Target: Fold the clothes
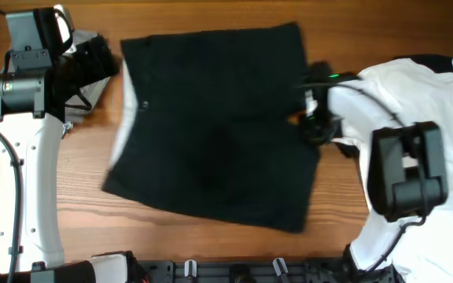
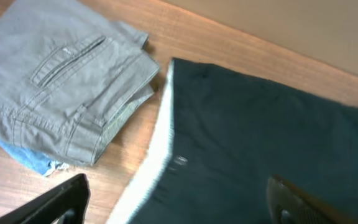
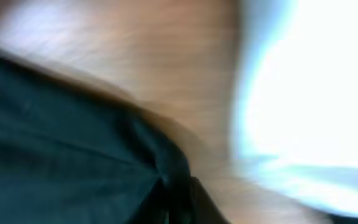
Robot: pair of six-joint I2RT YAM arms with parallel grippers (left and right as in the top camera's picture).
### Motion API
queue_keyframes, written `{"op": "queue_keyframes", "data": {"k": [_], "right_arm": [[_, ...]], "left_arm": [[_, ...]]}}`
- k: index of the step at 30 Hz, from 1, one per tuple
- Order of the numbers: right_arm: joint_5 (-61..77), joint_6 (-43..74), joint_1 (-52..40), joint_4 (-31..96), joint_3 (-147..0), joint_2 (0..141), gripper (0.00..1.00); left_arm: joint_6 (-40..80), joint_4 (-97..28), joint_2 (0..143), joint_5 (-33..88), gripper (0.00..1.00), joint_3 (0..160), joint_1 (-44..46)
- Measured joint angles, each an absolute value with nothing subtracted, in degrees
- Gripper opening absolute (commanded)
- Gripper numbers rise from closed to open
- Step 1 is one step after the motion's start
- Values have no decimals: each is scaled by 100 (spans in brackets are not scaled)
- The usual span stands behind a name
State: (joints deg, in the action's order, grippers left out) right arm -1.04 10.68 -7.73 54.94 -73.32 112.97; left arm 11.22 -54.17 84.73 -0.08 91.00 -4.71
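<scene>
The black shorts (image 1: 211, 134) lie spread flat mid-table, the waistband with its pale lining (image 1: 126, 126) to the left and the leg hems to the right. My left gripper (image 1: 104, 64) is open high above the waistband's far corner; in the left wrist view its fingers (image 2: 179, 205) straddle the pale waistband edge (image 2: 157, 149) of the shorts (image 2: 260, 143). My right gripper (image 1: 311, 119) is at the right hem. In the blurred right wrist view its dark fingers (image 3: 173, 199) look shut on a pinch of the black fabric (image 3: 61, 155).
Grey folded trousers (image 2: 55, 81) on a blue cloth (image 2: 27, 158) lie left of the shorts, under my left arm (image 1: 77, 71). A large white T-shirt (image 1: 399, 86) lies at the right under my right arm. The wooden table (image 1: 211, 236) shows along the front.
</scene>
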Motion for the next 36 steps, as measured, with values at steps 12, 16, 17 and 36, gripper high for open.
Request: {"op": "queue_keyframes", "data": {"k": [12,16,17,36], "right_arm": [[1352,593,231,6020,-7605,8766,73],[1540,937,231,6674,-7660,7717,73],[1559,1009,231,6853,-7660,7585,73],[1697,1857,231,6582,-5172,7588,73]], "left_arm": [[1531,-7422,8315,14,100,9105,-902],[1872,-7955,8230,45,98,8783,-1304],[1933,-7970,8228,84,96,8591,-1372],[2722,-5752,8385,1345,51,4685,-1463]]}}
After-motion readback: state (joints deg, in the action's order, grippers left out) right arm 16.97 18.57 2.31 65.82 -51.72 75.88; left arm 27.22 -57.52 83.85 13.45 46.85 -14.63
